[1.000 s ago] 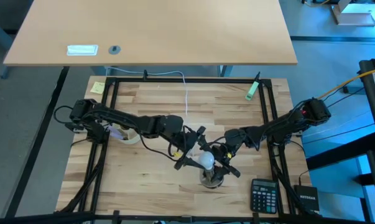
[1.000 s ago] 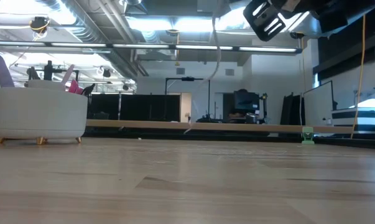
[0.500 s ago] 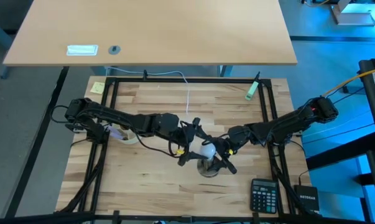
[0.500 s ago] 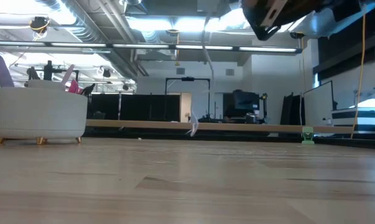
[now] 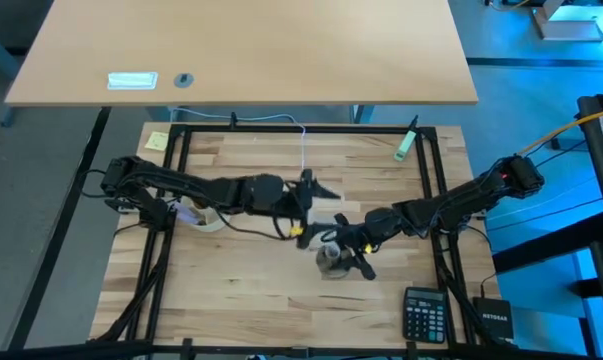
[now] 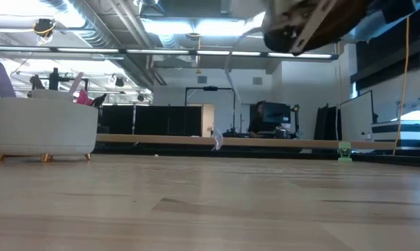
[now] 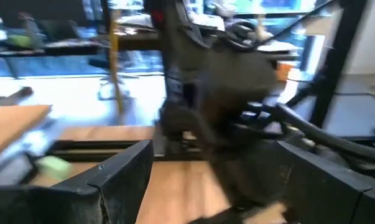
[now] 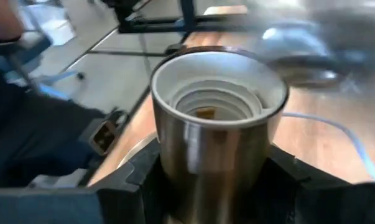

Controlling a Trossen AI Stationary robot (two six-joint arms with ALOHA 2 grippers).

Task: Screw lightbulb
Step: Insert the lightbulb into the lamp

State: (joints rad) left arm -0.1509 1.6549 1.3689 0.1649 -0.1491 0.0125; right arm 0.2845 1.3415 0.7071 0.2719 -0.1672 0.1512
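Closest in, my right jaws are clenched on the socket (image 8: 219, 124), one dark finger pressed to each side of its silvery barrel. The barrel stands upright, and its white threaded throat and the small brassy contact at the bottom are in plain sight. From above, the socket (image 5: 331, 258) is held well above the table (image 5: 241, 290) a little right of centre. My right arm (image 5: 451, 205) reaches in to it from the right edge. My left jaws are released, with the two fingers (image 7: 115, 180) spread wide. Between them the left wrist camera shows only the blurred dark bulk of the other arm. My left arm (image 5: 211, 192) lies across the table from the left, and its jaws sit near the socket but apart from it, on the far side. Lightbulb position: I cannot fix it. A pale smear (image 5: 327, 207) sits just beside the left jaws in the high view, and I cannot tell whether that is the bulb. A black calculator (image 5: 424, 312) lies at the near right corner, well apart from the socket. Farther back, a thin white cord (image 5: 303, 150) runs toward the far edge, and a green marker (image 5: 406, 145) lies near the far right corner. In the low view a white tub (image 6: 46, 129) stands at the left.
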